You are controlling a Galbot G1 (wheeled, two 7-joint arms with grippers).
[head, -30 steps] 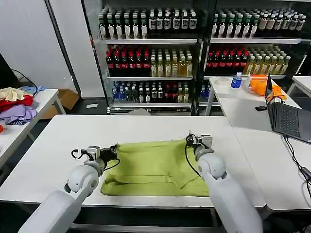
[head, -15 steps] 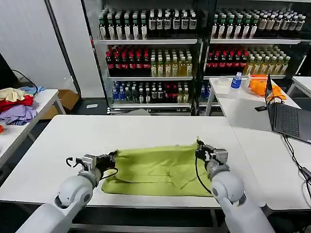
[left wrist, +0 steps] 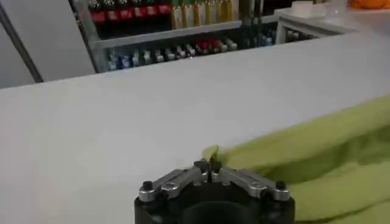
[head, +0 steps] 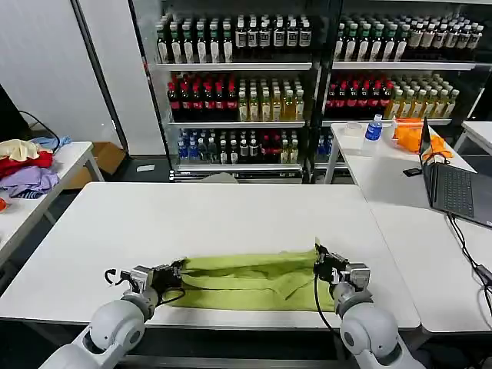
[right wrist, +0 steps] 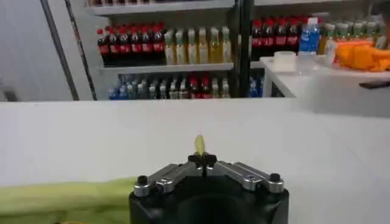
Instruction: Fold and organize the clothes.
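around: laptop (head: 460,188) open on the side table (head: 400,184) to the robot's right, cable trailing off it toward the near edge; orange cloth (head: 413,134) and a blue-capped bottle (head: 374,127) at that table's far end; nothing lies between the grippers and the shirt
heap: red, purple and cream garments (head: 24,165) piled on a separate table at far left, well apart from the work
surface: white table (head: 192,219), bare apart from the shirt
room: drink shelves (head: 307,84) along the back wall, rows of bottles sorted by colour; grey wall panels to the left
containers: small white tub (head: 352,128) on the side table beside the bottle, contents can't be made out
T-shirt (head: 254,273): lime, bunched into a low band along the near edge of the table, far edge folded over toward the robot
left gripper (left wrist: 210,167): at the shirt's left end, fingers pinched closed on a corner of the cloth
right gripper (right wrist: 202,159): at the shirt's right end, fingers clamped together on a small tab of lime fabric sticking up between them
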